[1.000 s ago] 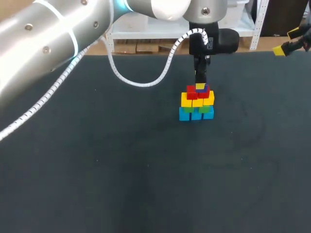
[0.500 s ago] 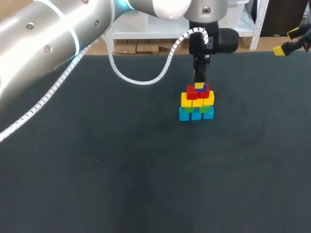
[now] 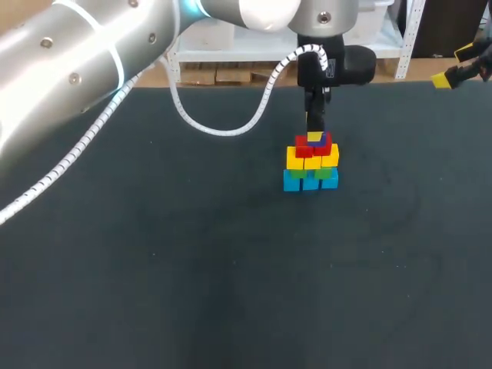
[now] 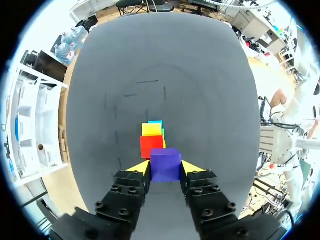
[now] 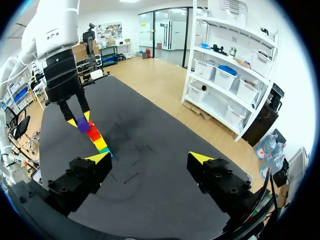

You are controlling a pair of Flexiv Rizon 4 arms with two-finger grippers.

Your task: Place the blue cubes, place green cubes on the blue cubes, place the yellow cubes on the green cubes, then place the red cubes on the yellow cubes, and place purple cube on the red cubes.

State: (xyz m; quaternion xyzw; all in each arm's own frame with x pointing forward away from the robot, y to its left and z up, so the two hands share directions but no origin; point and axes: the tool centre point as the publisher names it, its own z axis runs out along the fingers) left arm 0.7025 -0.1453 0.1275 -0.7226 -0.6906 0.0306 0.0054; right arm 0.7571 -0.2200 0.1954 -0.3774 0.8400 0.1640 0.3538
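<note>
Pinched between the yellow tips of the left gripper [image 4: 166, 168], the purple cube [image 4: 165, 161] is held square over the red cubes [image 3: 306, 147] atop the stack [image 3: 310, 165] — right of centre in the upper half of the head view — presumably to be seated as the cap; whether it already rests there cannot be told. At that view's upper right edge, well apart, the right gripper [image 3: 453, 68] is parked spread and empty, seemingly to stay clear. Three blue cubes [image 3: 310, 182] are counted in the bottom row, two red and one purple above — the green cubes [image 3: 297, 174] and yellow cubes [image 3: 311, 161] are too crowded for a sure count.
</note>
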